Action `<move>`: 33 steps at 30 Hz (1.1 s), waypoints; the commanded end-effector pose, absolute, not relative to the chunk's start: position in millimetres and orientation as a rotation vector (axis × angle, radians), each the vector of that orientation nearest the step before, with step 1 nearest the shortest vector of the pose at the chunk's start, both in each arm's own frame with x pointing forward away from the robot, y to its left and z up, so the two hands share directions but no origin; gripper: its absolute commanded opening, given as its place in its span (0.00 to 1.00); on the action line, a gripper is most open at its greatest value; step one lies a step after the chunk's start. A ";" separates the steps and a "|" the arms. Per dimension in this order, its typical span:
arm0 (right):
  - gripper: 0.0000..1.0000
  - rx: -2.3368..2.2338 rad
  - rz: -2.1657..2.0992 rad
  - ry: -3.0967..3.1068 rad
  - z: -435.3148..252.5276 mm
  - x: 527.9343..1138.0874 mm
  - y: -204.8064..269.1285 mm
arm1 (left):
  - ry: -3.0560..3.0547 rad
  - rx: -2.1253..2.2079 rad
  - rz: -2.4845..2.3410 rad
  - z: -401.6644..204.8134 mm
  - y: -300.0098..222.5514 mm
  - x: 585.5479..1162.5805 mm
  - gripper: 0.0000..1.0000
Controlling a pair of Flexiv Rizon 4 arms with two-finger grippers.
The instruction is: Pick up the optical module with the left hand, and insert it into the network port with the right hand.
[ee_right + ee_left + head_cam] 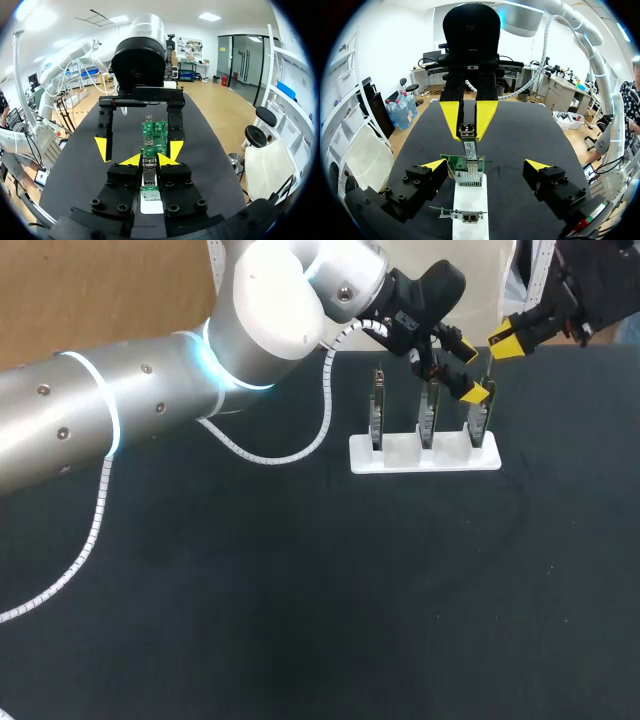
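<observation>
The optical module [469, 146], a slim metal bar, is held between the yellow tips of my right gripper [468, 120], which is shut on it. Its front end meets the metal network port [469, 176] on the rightmost green board [481, 420]. In the right wrist view the module [148, 176] lies between that gripper's fingers [150, 159], with the board [154, 135] just ahead. My left gripper [486, 164] stands wide open, one finger on each side of that board, touching nothing. From above, the left gripper [472, 368] hovers over the board and the right gripper [508, 340] is behind it.
A white holder [395, 459] carries three upright green boards in a row; the middle board [428, 412] and left board [378, 408] stand beside the working one. My left arm's white cable [300, 445] droops over the black table.
</observation>
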State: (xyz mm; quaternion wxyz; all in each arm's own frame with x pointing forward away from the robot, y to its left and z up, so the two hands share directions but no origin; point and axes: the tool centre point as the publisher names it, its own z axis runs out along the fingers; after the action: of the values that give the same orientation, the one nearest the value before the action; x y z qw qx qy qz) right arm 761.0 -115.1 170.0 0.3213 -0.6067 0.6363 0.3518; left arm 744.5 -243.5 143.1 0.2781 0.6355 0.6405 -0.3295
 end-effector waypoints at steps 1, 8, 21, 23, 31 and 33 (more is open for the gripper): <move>0.00 -1.593 0.920 1.669 169.4 760.9 -114.5 | 1.724 1.709 -0.884 144.0 -244.2 745.5 1.00; 0.00 -1.598 0.918 1.657 172.6 762.6 -114.9 | 1.724 1.709 -0.884 144.0 -244.2 745.5 1.00; 0.00 -1.612 0.939 1.664 167.6 762.6 -115.8 | 1.724 1.709 -0.884 144.0 -244.2 745.5 1.00; 0.00 -1.611 0.939 1.665 166.7 762.4 -116.0 | 1.724 1.709 -0.884 144.0 -244.2 745.5 1.00; 0.00 -1.604 0.943 1.660 167.4 760.5 -114.0 | 1.724 1.709 -0.884 144.0 -244.2 745.5 1.00; 0.00 -1.605 0.938 1.654 169.5 760.6 -113.7 | 1.724 1.709 -0.884 144.0 -244.2 745.5 1.00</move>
State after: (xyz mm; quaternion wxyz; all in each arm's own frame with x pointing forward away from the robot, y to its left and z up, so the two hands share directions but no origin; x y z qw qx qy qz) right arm 760.3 -114.2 170.4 0.3193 -0.6107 0.6305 0.3573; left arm 744.5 -243.5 143.1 0.2780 0.6355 0.6405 -0.3295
